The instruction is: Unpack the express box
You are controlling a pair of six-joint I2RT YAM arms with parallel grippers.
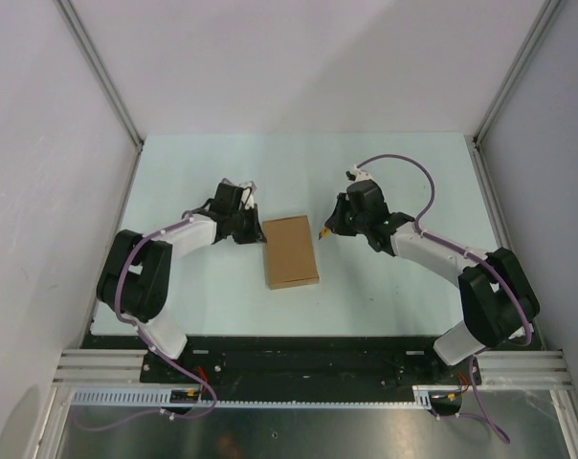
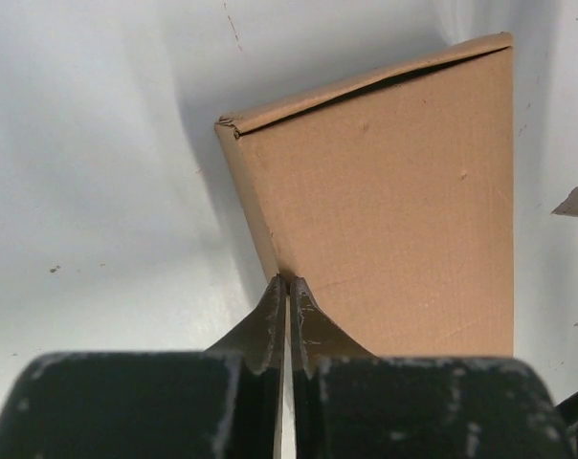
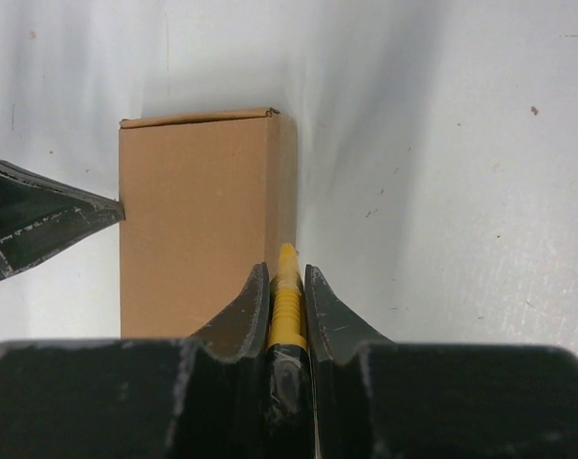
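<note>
The express box (image 1: 291, 251) is a flat brown cardboard box lying closed in the middle of the table. It also shows in the left wrist view (image 2: 394, 201) and the right wrist view (image 3: 198, 220). My left gripper (image 1: 254, 229) is shut and empty, with its tips (image 2: 287, 283) at the box's left side edge. My right gripper (image 1: 332, 229) is shut on the yellow-black utility knife (image 3: 286, 296). The knife's yellow tip (image 1: 322, 232) hovers a little to the right of the box.
The pale table (image 1: 394, 287) is walled by white panels with metal rails (image 1: 98, 67) at left and right. A black base strip (image 1: 299, 354) runs along the near edge. The left gripper's fingers (image 3: 40, 222) show in the right wrist view.
</note>
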